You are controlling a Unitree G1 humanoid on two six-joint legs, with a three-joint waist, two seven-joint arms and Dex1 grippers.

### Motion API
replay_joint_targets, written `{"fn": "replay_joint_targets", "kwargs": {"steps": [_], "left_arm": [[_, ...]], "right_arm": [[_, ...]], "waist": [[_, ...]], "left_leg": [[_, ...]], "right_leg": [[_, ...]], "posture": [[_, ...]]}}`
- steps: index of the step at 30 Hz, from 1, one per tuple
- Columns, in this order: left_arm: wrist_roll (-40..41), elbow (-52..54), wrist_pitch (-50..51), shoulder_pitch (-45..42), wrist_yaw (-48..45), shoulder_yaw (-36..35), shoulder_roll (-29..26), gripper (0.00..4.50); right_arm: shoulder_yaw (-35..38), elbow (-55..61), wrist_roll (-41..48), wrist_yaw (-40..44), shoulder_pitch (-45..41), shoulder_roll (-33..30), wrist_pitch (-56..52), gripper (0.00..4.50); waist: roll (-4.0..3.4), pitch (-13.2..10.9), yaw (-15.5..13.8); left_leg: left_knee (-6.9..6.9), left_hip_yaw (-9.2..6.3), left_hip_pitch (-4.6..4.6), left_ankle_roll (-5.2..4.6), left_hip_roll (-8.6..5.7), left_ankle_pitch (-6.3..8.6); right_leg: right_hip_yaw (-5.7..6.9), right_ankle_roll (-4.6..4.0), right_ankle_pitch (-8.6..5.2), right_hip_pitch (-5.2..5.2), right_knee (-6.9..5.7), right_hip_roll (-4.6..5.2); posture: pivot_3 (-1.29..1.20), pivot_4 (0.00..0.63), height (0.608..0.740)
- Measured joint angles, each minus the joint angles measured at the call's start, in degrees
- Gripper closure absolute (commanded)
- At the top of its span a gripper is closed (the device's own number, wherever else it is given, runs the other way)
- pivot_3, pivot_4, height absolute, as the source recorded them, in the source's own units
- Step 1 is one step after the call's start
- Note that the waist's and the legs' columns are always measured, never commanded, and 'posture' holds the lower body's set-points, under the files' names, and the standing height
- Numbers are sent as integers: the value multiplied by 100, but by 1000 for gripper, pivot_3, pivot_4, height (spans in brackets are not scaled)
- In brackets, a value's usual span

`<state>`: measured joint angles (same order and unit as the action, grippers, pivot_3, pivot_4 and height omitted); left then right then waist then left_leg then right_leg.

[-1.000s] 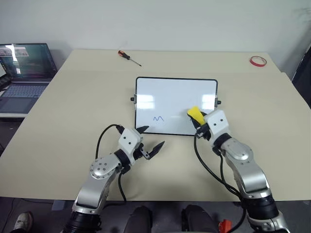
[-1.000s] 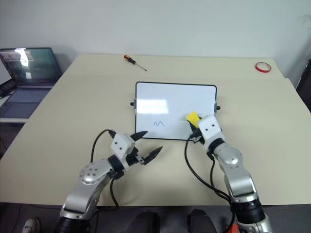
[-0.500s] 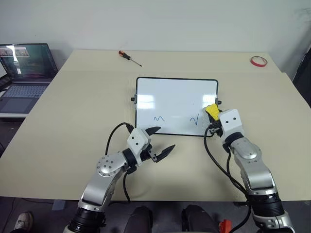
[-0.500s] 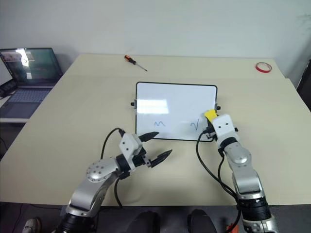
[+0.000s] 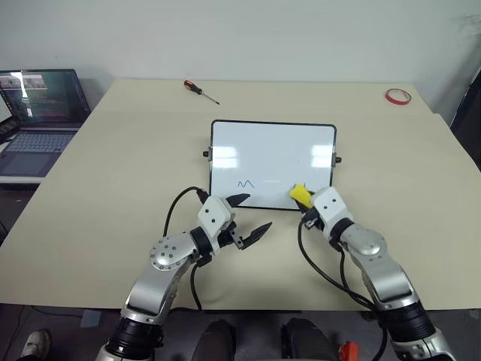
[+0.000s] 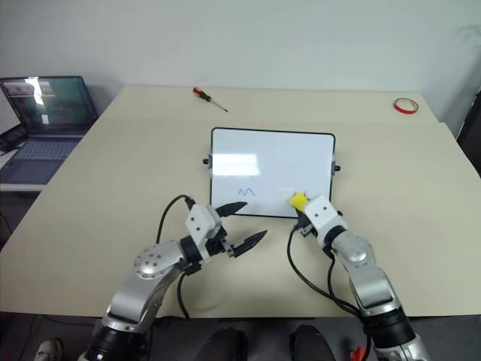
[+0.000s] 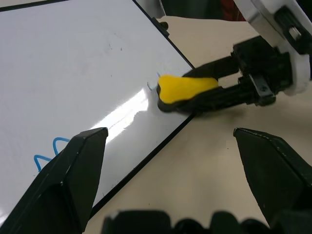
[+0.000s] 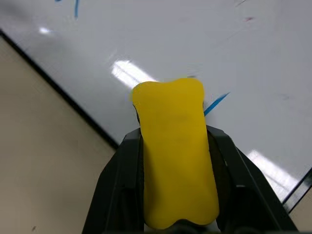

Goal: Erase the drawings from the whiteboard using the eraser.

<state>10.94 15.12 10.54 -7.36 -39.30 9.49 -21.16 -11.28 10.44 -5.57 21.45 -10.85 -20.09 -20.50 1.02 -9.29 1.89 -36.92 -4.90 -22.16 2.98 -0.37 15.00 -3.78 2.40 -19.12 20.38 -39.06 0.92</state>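
The yellow eraser [image 5: 300, 194] presses on the whiteboard [image 5: 272, 154] near its front edge, clamped in the right hand [image 5: 306, 201]. A wavy blue drawing [image 5: 246, 183] remains beside it. The left hand [image 5: 249, 215], fingers spread and empty, hovers over the tabletop [image 5: 113, 165].

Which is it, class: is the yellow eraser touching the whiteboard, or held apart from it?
Touching. In the left wrist view the eraser, clamped in the right gripper, presses its tip onto the whiteboard with no gap.
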Motion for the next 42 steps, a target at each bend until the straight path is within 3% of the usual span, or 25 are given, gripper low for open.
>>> {"fn": "replay_joint_targets", "kwargs": {"steps": [2, 13, 29, 42], "left_arm": [[0, 0, -1, -1, 0, -2, -3, 0], [0, -42, -1, -145, -14, -2, 9, 0], [-5, -122, -90, -95, -9, 11, 3, 0], [-58, -128, -98, -107, 41, 18, 24, 0]], "right_arm": [[7, -12, -4, -42, 9, -1, -34, 3190], [572, -199, -325, -1036, -314, 13, 119, 3190], [-42, -87, -237, 21, 204, -239, 484, 3190], [-20, -1140, -575, -679, -1039, 161, 1015, 3190]], "waist": [[1, -1, -2], [2, -1, -7], [3, -3, 32], [3, -5, 30]], "left_leg": [[3, -4, 37, 0, -1, 1], [4, -6, 31, -1, -4, 0], [6, -3, 31, -1, -2, 0], [5, -4, 29, -1, -2, 0]], "right_leg": [[-3, 1, -1, -36, 5, 0], [-6, 7, 4, -29, 3, 0], [-9, 8, 4, -28, 4, 0], [-9, 7, 5, -25, 3, 0]], "posture": [[0, 150, 740], [0, 150, 740], [0, 150, 740], [0, 150, 740]]}}
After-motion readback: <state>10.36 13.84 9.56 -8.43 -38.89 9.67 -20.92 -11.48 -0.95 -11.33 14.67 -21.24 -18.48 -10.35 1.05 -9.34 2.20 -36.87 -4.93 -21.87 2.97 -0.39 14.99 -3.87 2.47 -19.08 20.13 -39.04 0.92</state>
